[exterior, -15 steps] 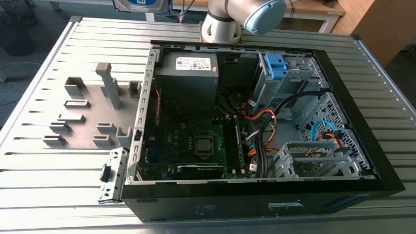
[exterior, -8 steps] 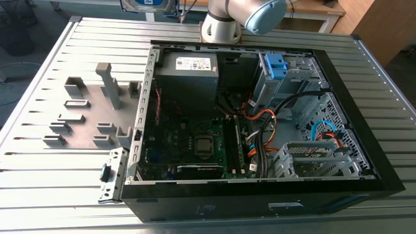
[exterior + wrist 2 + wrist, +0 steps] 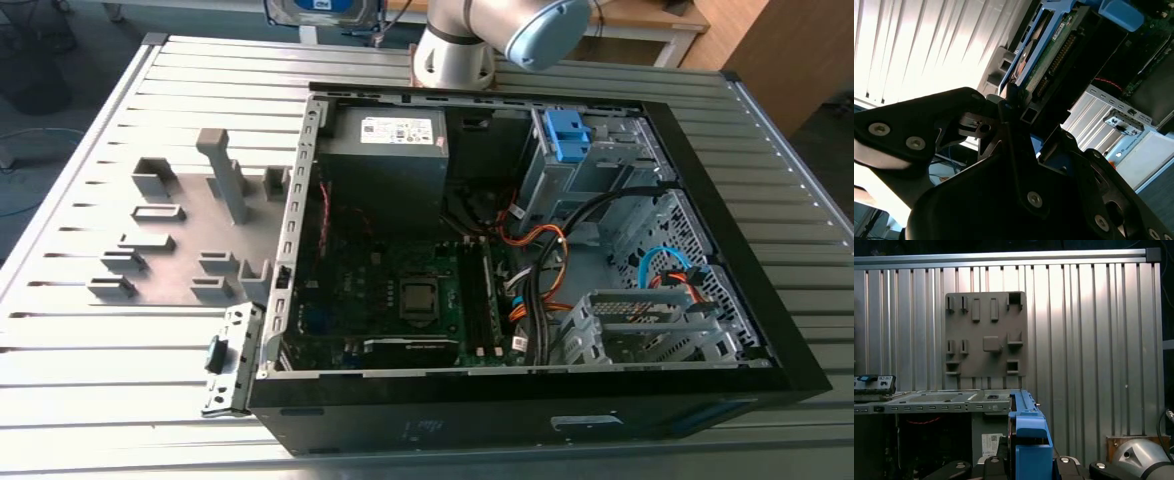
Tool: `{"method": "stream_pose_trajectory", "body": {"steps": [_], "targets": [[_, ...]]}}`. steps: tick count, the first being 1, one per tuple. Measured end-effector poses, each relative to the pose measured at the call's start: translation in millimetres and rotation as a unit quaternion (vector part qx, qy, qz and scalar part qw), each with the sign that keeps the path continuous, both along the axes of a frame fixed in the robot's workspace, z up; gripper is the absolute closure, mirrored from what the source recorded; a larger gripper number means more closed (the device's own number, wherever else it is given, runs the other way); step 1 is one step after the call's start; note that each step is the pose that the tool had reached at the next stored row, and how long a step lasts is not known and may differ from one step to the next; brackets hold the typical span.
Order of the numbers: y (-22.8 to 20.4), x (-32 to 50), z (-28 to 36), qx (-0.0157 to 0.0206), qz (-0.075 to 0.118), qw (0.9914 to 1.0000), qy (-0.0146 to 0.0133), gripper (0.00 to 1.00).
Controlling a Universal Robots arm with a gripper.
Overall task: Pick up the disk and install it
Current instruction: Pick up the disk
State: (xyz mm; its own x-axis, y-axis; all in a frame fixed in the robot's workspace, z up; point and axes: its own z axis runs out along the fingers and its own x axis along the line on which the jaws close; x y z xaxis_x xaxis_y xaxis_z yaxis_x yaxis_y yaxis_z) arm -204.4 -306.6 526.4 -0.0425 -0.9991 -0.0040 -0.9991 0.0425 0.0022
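The disk (image 3: 1046,47) is seen edge-on in both wrist views, a silver drive in a bright blue frame (image 3: 1030,442). My gripper (image 3: 1026,120) is shut on it, with a black finger (image 3: 990,463) on either side of the frame. In the exterior view the disk (image 3: 320,8) hangs at the far edge of the table, behind the open computer case (image 3: 534,250) and to the exterior view's left of the arm's base (image 3: 454,55). Its labelled face is partly cut off by the frame edge.
The case lies open on a ribbed metal table (image 3: 107,360). Inside it are a grey power supply box (image 3: 387,150), a motherboard (image 3: 400,300), cables and a drive bay with a bare blue clip (image 3: 566,135). A grey fixture plate (image 3: 187,230) lies beside the case.
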Motion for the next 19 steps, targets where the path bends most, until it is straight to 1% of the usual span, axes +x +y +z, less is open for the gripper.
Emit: {"method": "stream_pose_trajectory", "body": {"steps": [1,2,10,19], "targets": [[0.0,2.1,0.0,0.0,0.0,1.0,0.0001,0.64],[0.0,9.7,-0.1,0.0,0.0,1.0,0.0002,0.64],[0.0,26.2,-0.1,0.0,0.0,1.0,0.0006,0.64],[0.0,42.2,-0.1,0.0,0.0,1.0,0.0007,0.64]]}}
